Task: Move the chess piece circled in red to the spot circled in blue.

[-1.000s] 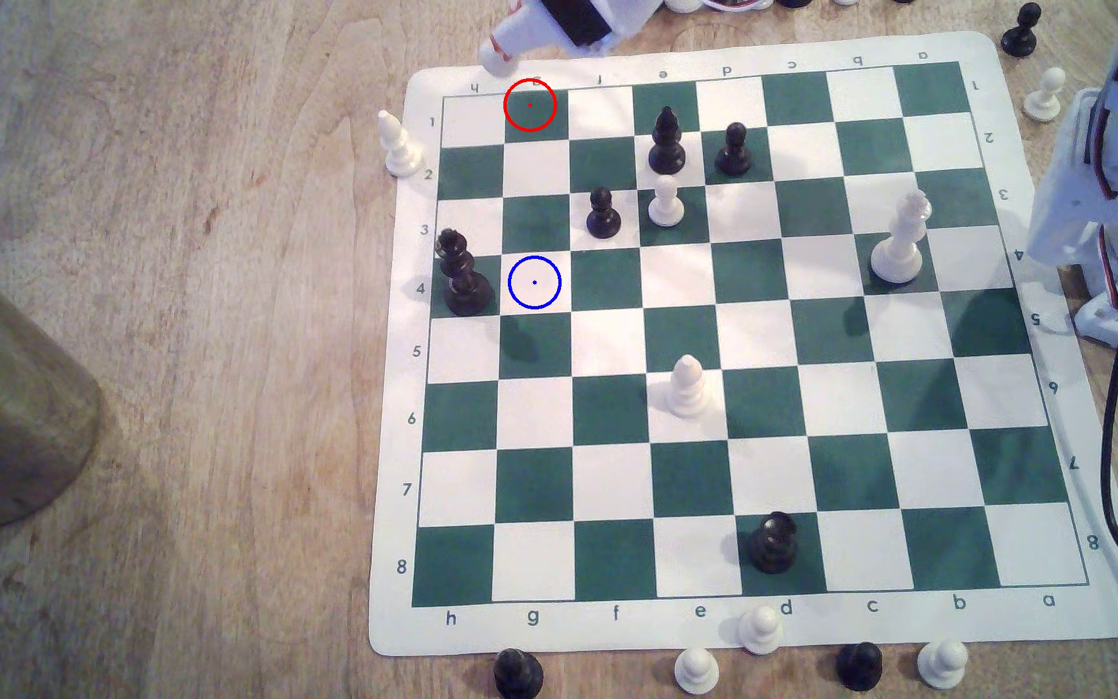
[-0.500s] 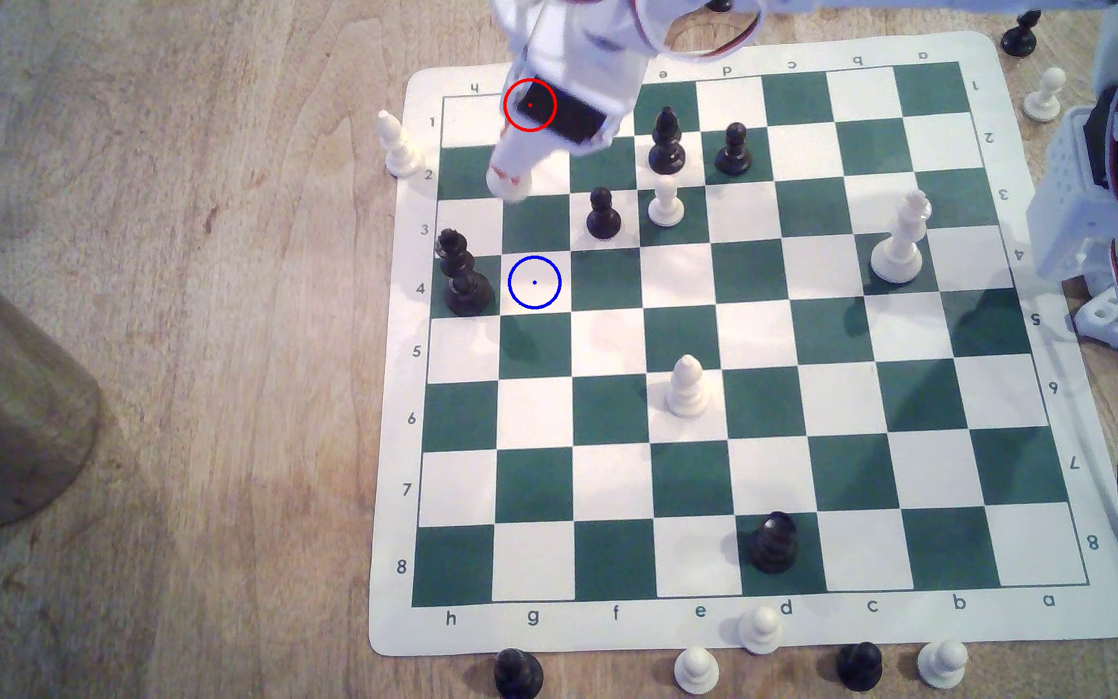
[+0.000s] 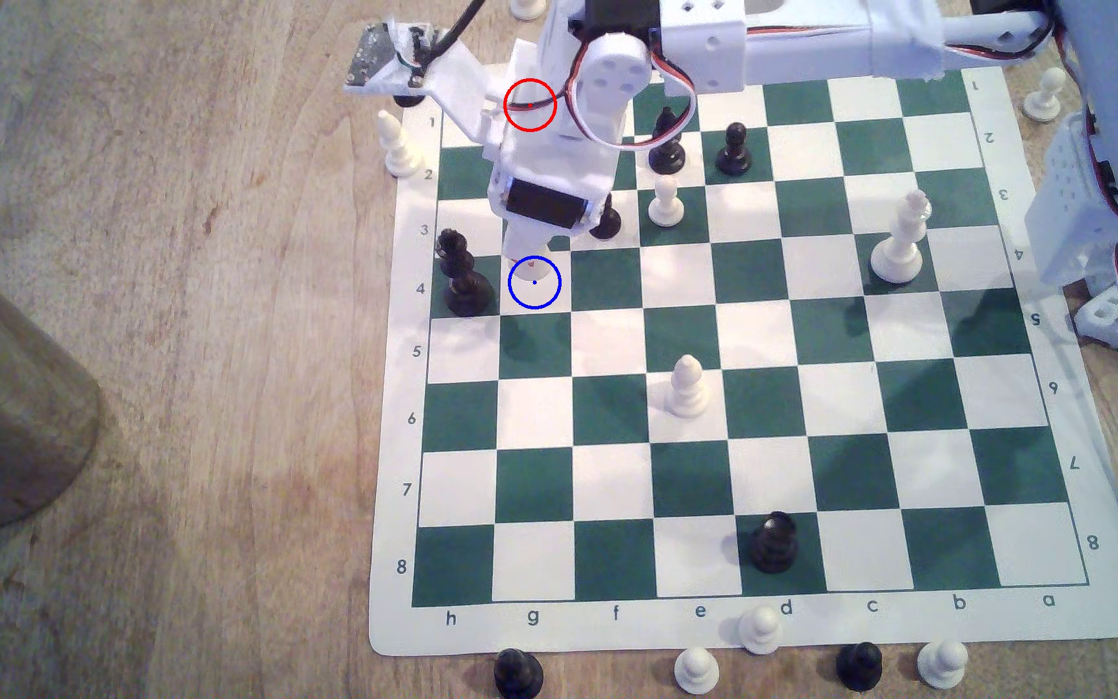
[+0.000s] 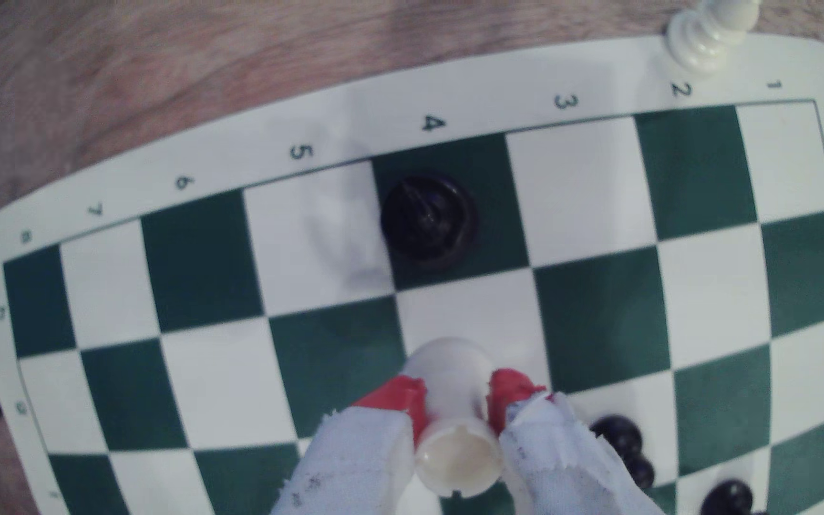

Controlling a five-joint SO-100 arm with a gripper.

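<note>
The cream-white rook (image 4: pixel 452 369), the chess piece circled in red, is pinched between my red-tipped fingers (image 4: pixel 397 396). In the exterior view its round base (image 3: pixel 533 268) pokes out under my gripper (image 3: pixel 529 259), just inside the upper part of the blue ring. The spot circled in blue (image 3: pixel 538 297) is the white square g4. My gripper (image 4: pixel 454 391) is shut on the rook's body. I cannot tell whether the base touches the board. The red ring (image 3: pixel 529 105) now lies over my arm.
A black king (image 3: pixel 462 275) stands on h4, one square to the exterior view's left of the rook. A black pawn (image 3: pixel 607 223) on f3 is half hidden behind my wrist. A white pawn (image 3: pixel 666 201) stands on e3. A white bishop (image 3: pixel 398 144) stands off the board's edge.
My gripper has carried the rook from the board's far edge near g1 down the g file to g4, and the arm now reaches across the board's top rows.
</note>
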